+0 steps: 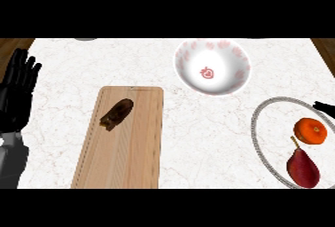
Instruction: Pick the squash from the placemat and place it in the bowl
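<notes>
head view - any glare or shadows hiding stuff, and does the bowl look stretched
Head view: even light, no glare; the bowl looks taller than wide, stretched by the steep angle; the dark squash on the wooden placemat casts almost no shadow; the plate is cut by the right edge.

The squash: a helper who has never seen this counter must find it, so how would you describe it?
Start at the long wooden board lying left of centre on the marble counter. On its upper half lies the squash, a small dark brown oblong set at a slant. It is the only thing on the board; the orange and red pear sit on the plate at right.
</notes>
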`<state>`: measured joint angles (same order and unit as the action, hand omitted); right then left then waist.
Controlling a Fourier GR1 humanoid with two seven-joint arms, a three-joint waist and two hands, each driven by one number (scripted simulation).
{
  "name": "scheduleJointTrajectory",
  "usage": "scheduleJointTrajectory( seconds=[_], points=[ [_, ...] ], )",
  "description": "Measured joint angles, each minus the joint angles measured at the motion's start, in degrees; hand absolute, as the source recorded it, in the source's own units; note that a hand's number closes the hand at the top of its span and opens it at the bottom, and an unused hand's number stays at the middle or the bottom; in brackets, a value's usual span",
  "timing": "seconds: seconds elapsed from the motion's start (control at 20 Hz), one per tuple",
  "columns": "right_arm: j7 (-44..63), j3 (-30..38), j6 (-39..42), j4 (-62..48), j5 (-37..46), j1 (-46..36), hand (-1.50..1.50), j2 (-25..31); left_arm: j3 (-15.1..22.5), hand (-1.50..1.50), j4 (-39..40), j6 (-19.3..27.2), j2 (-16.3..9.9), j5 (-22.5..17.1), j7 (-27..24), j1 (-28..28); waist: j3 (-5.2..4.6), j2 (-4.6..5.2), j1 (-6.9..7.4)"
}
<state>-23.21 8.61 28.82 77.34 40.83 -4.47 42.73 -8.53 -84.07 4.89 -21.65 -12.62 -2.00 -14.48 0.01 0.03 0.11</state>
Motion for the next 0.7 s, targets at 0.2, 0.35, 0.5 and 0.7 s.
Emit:
scheduleJointTrajectory(
  seconds=[0.2,0.35,0.5,0.7],
  points=[
    [-3.11,-0.19,-1.42,-3.43,2.51,-1.59,-1.5,-0.98,-0.55,0.0,-1.8,-0.23,0.53,0.91,1.07,1.09,0.0,-0.02,0.04],
    [-3.24,-0.65,-2.21,-4.83,4.57,-2.19,-1.5,-2.11,-0.57,0.0,-1.11,-0.35,1.48,1.93,0.22,0.96,0.0,-0.02,-0.03],
    [-3.1,-1.2,-2.73,-6.71,6.68,-3.53,-1.5,-3.19,-1.67,0.0,-1.56,-1.18,1.21,1.64,1.22,0.72,0.0,-0.02,-0.01],
    [-4.45,-1.38,-4.21,-10.06,8.86,-4.79,-1.5,-4.09,-1.84,0.0,-1.03,-1.32,2.07,2.32,1.31,-0.02,0.0,-0.01,-0.01]
  ],
)
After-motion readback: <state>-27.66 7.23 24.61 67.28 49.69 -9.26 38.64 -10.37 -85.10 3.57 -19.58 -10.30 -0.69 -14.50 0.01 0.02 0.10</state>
